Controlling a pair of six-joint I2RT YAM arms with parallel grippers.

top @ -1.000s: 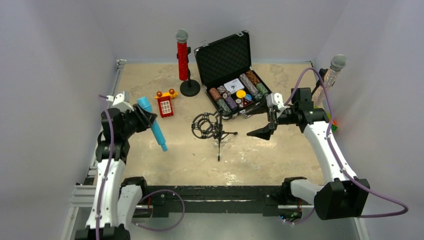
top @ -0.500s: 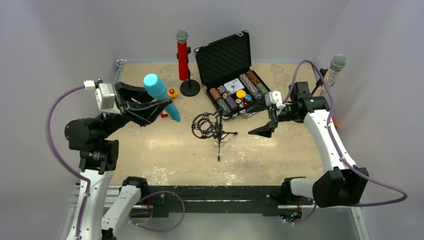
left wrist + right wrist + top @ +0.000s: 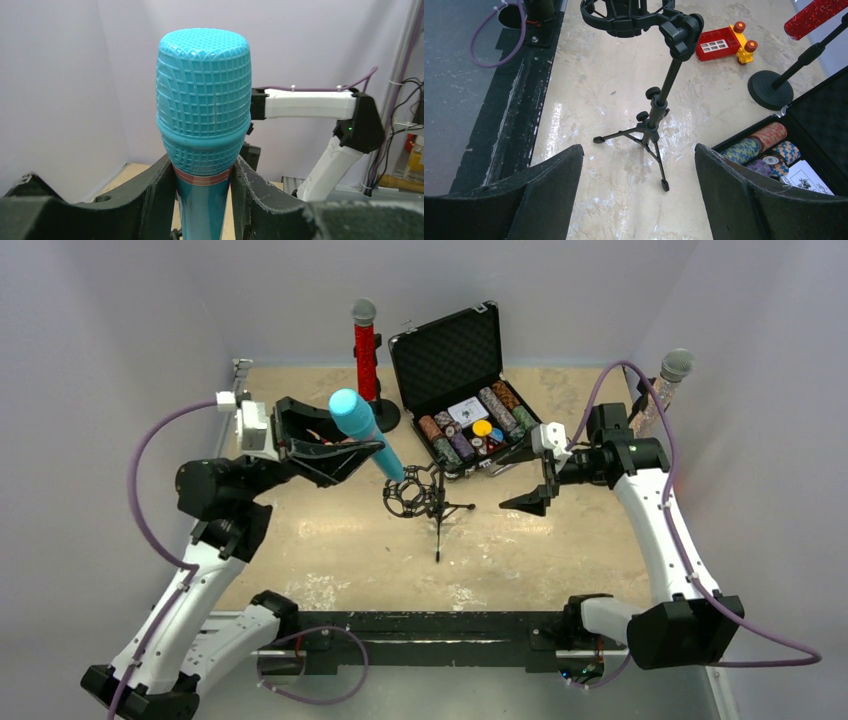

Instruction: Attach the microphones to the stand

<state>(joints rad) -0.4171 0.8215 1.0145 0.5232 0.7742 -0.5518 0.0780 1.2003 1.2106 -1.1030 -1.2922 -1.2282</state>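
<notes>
The left pincer [image 3: 358, 445] is pinching the light-blue microphone [image 3: 352, 412] just below its head. In the left wrist view, the 2 fingers [image 3: 155, 195] press the neck from either side under the ribbed cap [image 3: 204, 100]. Gripping that high leaves the whole handle free to go into a holder. The microphone is held in the air, tilted, with its head up and toward the left arm and its tail pointing down at the tripod stand [image 3: 432, 502] in the middle of the counter [image 3: 330, 550]. The tail tip is at or just above the shock-mount ring [image 3: 408, 490]; I cannot tell whether it has entered.

The right pincer [image 3: 527, 480] is spread wide with nothing in it. It hangs just beside the stand on its right, and its wrist camera looks down between the fingers at the ring [image 3: 624, 15] and the tripod legs [image 3: 644, 137]. It looks placed there to steady the light stand if the insertion pushes it.

Farther out, the red glitter microphone [image 3: 366, 358] stands upright in a round-based stand [image 3: 380, 417] at the back. The silver glitter microphone [image 3: 668, 380] stands at the far right edge, its support mostly hidden. By my reading, 2 are already mounted and this is the last. An open case [image 3: 448, 350] of chips lies between them.
</notes>
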